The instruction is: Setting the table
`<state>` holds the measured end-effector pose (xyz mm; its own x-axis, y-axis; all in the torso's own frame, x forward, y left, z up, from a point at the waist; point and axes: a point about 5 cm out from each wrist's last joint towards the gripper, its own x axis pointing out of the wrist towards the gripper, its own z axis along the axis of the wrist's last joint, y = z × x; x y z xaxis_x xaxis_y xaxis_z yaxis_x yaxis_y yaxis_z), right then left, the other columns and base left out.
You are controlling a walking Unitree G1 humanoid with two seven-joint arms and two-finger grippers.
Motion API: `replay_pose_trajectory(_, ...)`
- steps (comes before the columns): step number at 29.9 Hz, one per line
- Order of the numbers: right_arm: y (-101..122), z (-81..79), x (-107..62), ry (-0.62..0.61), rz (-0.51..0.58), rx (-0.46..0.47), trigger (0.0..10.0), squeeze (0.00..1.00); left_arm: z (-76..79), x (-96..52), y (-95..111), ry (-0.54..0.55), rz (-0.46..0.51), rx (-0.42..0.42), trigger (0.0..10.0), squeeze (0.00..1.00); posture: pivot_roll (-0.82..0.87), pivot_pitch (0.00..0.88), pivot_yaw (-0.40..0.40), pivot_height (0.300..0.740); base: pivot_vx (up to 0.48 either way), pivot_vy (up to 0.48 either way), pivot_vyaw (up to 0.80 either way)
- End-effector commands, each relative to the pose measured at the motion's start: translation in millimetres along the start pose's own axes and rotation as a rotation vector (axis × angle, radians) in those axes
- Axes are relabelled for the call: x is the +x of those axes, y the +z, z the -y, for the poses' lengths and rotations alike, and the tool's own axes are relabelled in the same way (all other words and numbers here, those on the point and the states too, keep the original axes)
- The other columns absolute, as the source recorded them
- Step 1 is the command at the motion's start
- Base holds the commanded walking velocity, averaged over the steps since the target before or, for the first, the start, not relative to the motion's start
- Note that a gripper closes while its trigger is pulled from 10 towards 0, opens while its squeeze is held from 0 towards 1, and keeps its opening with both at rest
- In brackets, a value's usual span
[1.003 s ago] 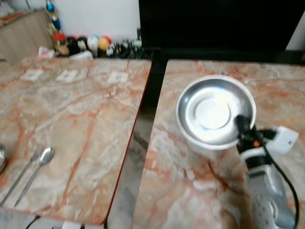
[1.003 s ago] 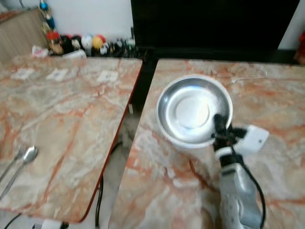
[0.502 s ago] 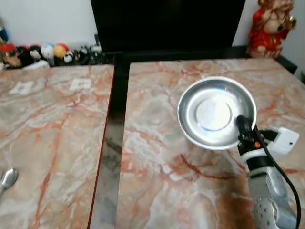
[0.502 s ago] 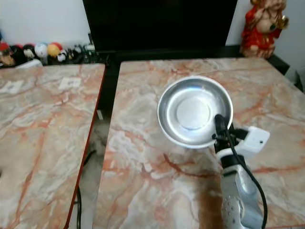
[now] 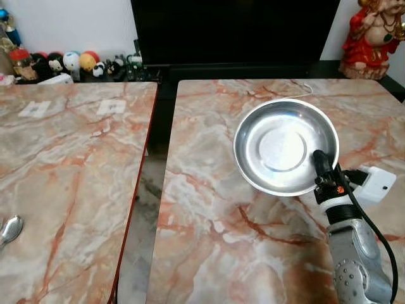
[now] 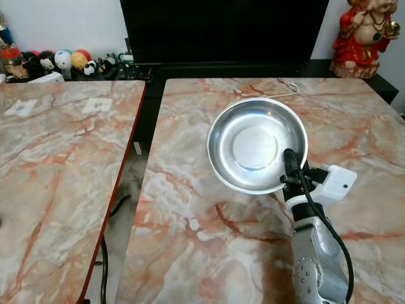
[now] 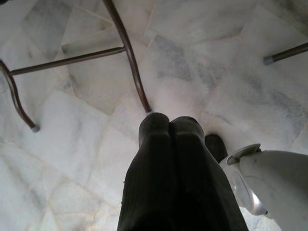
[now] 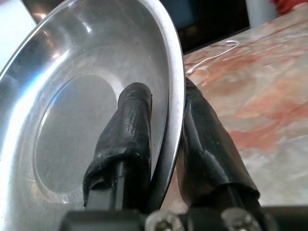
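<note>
Jaws of the right gripper point(image 8: 166, 130) clamp the steel bowl's point(image 5: 278, 149) near rim above the marble table point(image 5: 215, 240).

Bare marble table point(image 5: 215, 253) lies all around my plate point(image 5: 285, 145); only a thin wire point(image 5: 302, 87) crosses its far edge.

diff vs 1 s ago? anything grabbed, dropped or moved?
Nothing grabbed or dropped. The view swung toward the right table, so the fork left the frame and the spoon sits at its edge; that is camera motion. The right gripper still pinches the steel plate by its rim.
</note>
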<state>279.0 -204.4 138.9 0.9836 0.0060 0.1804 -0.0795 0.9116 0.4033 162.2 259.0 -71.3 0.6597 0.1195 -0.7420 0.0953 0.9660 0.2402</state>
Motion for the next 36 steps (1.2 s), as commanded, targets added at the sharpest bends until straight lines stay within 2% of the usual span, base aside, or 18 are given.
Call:
replay_pose_trajectory(1,1.9,-2.1,1.8,0.011,0.014,0.000,10.0,0.00,-2.7,-1.8,-5.7,0.005,-0.026,0.001,10.0,0.00,0.01,0.004,0.023,0.740,0.000,0.000,0.00)
replay_pose_trajectory(5,1.4,-1.7,1.6,0.011,0.013,-0.003,10.0,0.00,-2.4,-1.8,-5.3,0.006,-0.023,0.017,10.0,0.00,0.01,0.003,0.023,0.740,0.000,0.000,0.00)
replay_pose_trajectory(20,-0.1,-0.5,2.5,0.010,0.007,-0.005,10.0,0.00,-7.7,-3.9,-8.9,0.012,-0.029,0.017,10.0,0.00,0.02,0.002,0.022,0.740,0.000,-0.476,0.00)
replay_pose_trajectory(36,0.9,3.4,2.1,0.003,0.008,-0.010,10.0,0.00,-0.8,-2.5,-8.7,-0.002,-0.038,-0.013,10.0,0.00,0.01,0.005,0.020,0.740,0.000,0.000,0.00)
